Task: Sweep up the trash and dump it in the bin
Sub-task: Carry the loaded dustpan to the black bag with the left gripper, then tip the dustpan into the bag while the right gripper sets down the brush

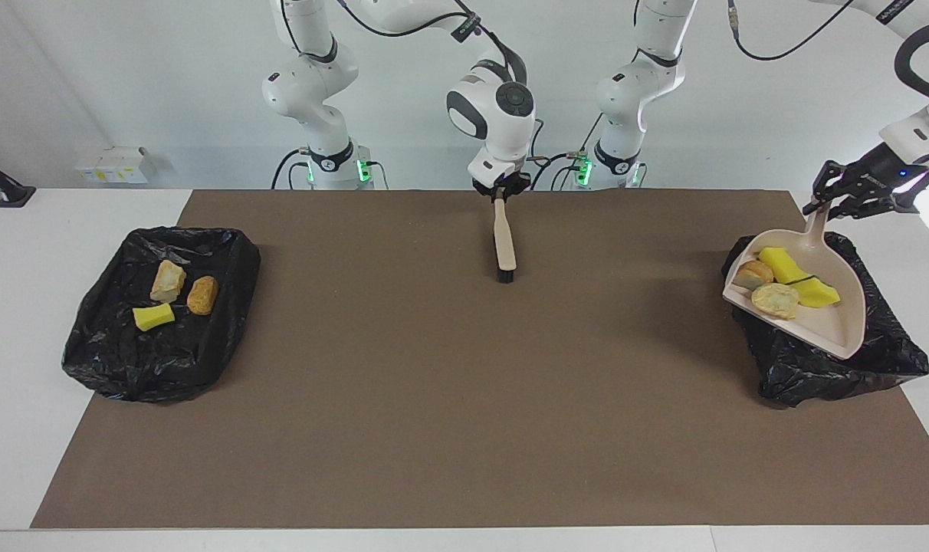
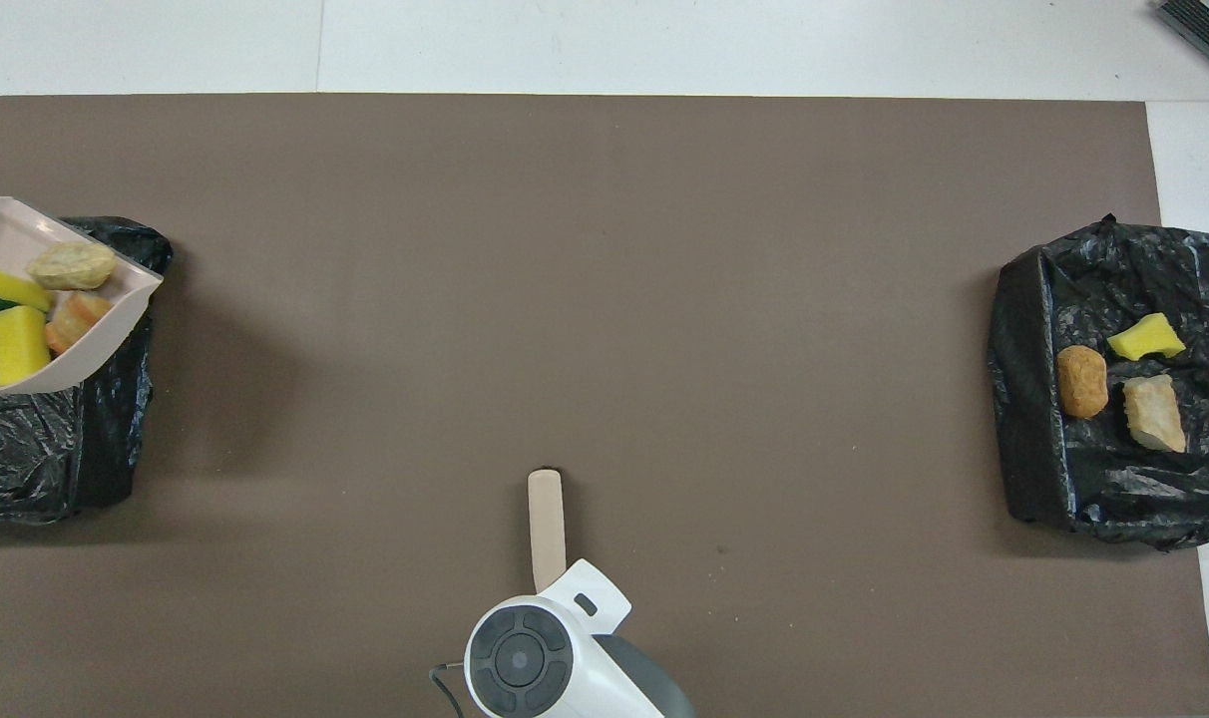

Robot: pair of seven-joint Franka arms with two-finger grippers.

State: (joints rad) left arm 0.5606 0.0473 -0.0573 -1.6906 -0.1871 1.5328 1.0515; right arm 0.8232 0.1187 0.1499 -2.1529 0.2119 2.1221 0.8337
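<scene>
Left arm: enters from the upper right of the facing view, forearm stretched out toward the frame's right edge. Left claw [image 1: 853,195] clamped on the handle of the beige dustpan [image 1: 840,326], which hangs tilted in the air over the black bin [image 1: 886,360] at the right of that frame. In the overhead view only the pan's mouth shows, at the left edge; the claw is out of frame there.

Trash in the dustpan [image 1: 788,280]: two yellow sponge chunks and two tan bread-like lumps, bunched toward the mouth of the pan. None has dropped out.

Right arm: elbow high, wrist bent straight down at top centre of the facing view. Right claw [image 1: 501,188] pinched on the top of the brush [image 1: 503,241], which hangs upright, bristles down, over the brown mat [image 1: 434,383].

Second black bin [image 1: 112,360] at the left of the facing view holds three scraps [image 1: 175,295]: one yellow, two tan.

White desk [image 1: 20,307] shows around the mat.
</scene>
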